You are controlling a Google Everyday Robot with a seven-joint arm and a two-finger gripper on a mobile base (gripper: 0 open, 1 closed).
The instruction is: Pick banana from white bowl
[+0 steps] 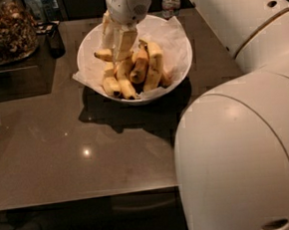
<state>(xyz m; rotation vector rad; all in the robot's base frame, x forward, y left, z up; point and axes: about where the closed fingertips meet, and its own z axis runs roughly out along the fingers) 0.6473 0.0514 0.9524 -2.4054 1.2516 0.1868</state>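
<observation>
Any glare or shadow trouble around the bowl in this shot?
Camera view: dim, warm light overall; one small glare spot on the table in front of the bowl; a dark shadow pools under the bowl's near side; the claw, down among the bananas, hides part of the pile; the jar at far left sits in gloom.
</observation>
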